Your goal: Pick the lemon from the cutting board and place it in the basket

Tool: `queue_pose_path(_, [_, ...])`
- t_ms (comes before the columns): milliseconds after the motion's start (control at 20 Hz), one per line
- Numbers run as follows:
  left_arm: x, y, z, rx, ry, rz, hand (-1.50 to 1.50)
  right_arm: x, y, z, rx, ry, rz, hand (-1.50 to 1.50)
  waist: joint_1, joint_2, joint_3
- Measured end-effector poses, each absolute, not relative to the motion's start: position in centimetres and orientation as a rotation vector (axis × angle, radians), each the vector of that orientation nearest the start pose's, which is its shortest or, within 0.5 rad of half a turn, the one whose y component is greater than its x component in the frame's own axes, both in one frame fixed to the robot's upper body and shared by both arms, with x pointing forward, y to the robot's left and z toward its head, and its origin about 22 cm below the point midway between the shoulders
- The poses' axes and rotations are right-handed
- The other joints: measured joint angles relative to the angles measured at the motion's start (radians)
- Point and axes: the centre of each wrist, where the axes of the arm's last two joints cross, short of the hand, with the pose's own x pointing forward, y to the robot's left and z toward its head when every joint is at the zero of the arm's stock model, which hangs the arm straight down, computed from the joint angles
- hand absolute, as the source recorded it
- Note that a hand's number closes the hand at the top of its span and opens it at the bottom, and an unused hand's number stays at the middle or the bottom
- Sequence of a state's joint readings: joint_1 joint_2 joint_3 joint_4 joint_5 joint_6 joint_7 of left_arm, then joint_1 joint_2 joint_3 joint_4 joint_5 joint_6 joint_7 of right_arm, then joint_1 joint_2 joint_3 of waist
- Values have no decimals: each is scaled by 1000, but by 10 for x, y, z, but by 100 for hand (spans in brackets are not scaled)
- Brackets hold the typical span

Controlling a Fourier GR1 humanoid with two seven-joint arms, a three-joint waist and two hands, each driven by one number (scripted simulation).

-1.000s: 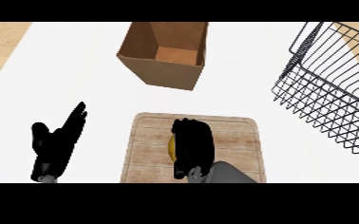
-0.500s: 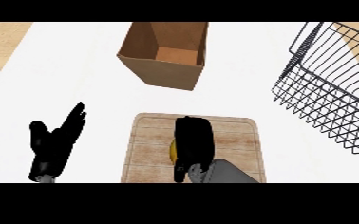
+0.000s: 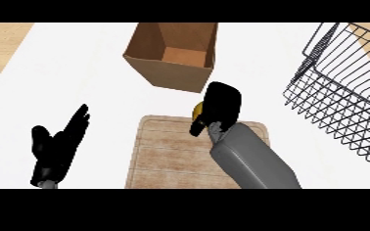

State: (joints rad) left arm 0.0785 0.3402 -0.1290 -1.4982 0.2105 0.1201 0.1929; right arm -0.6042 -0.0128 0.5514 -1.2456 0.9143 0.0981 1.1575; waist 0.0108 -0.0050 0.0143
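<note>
The right robot hand [image 3: 219, 105] is curling round the lemon [image 3: 197, 109] above the cutting board's [image 3: 170, 151] far edge, with the wire basket [image 3: 329, 95] lying to its right, nearer than the open left robot hand [image 3: 56, 144].

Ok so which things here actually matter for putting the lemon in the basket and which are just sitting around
Part of the job:
lemon, mostly hidden by the right robot hand curled round it
cutting board
wire basket, at the right

Just there:
open cardboard box
left robot hand, resting open at lower left
</note>
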Motion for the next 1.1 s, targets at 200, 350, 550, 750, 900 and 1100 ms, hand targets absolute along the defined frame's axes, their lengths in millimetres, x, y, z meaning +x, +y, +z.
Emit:
queue_pose_path(200, [217, 295, -15, 144, -1194, -53, 0, 326, -52, 107, -1061, -1044, 696, 150, -5, -4, 1])
queue_pose_path(350, [215, 295, -16, 148, -1188, -49, 0, 331, -56, 145, -1083, -1228, 492, 150, -13, -7, 0])
queue_pose_path(550, [213, 295, -17, 146, -1188, -46, 0, 333, -59, 187, -1169, -1387, 290, 150, -17, -10, -1])
queue_pose_path(750, [211, 297, -17, 154, -1184, -40, 0, 335, -68, 224, -1238, -1452, 115, 150, -22, -12, -2])
queue_pose_path(900, [211, 293, -18, 159, -1181, -34, 0, 337, -77, 248, -1294, -1462, 10, 150, -26, -12, -2])
queue_pose_path(1100, [209, 296, -20, 169, -1186, -36, 0, 336, -95, 278, -1342, -1454, -109, 150, -29, -13, -1])
